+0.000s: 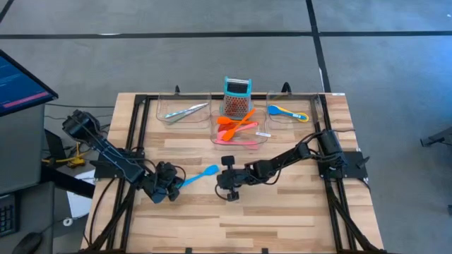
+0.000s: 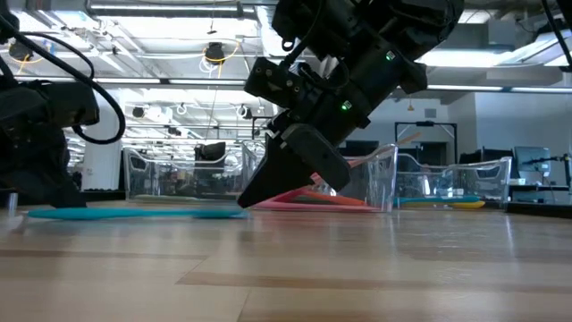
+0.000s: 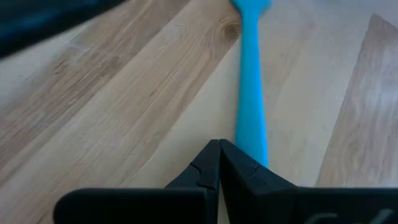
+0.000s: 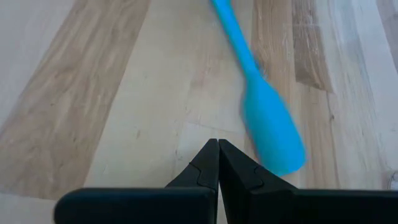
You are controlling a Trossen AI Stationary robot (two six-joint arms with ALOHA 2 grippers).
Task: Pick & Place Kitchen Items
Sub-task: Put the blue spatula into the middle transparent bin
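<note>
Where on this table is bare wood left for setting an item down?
The near table strip in front of both shut grippers, left and right, is bare. The blue spatula lies between them; the far edge is crowded with clear trays.

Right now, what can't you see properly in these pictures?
- Left gripper, shut: the low view shows only a dark shape at the picture's edge.
- Blue spatula: both wrist views cut it off at the top edge; the right wrist view blurs its blade.
- Middle tray: in the low view the right gripper, shut, hides part of it.
- Metal tongs: too small for detail.
</note>
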